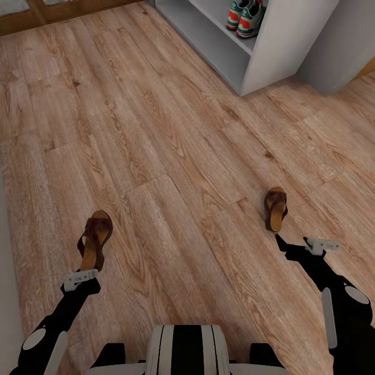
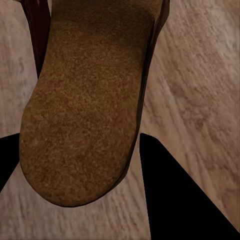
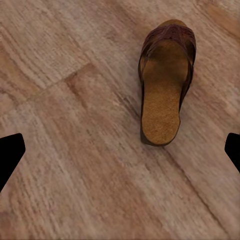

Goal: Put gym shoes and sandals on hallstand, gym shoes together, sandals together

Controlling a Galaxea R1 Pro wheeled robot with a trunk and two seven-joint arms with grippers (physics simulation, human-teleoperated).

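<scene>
My left gripper (image 1: 83, 271) has its fingers closed either side of the heel of the left sandal (image 1: 95, 238), holding it; through the left wrist camera the tan footbed (image 2: 85, 100) runs straight away from the fingertips, long axis in line with my reach, and I can't tell whether the sandal is off the floor (image 1: 182, 146) or lying on it

Right gripper (image 1: 284, 245) is open, dark fingertips (image 3: 10, 152) set wide apart and holding nothing; the second sandal (image 3: 165, 80) lies just ahead of it on the planks, heel end nearest the fingers, toe pointing away and angled slightly off my line

So each arm has its own sandal, left one much closer in

Both arms are stretched low and forward, wrists dipped toward the floor

Further out, the shoe rack (image 1: 271, 57) stands well beyond both grippers, with the two gym shoes (image 1: 245, 18) already side by side on a shelf
</scene>
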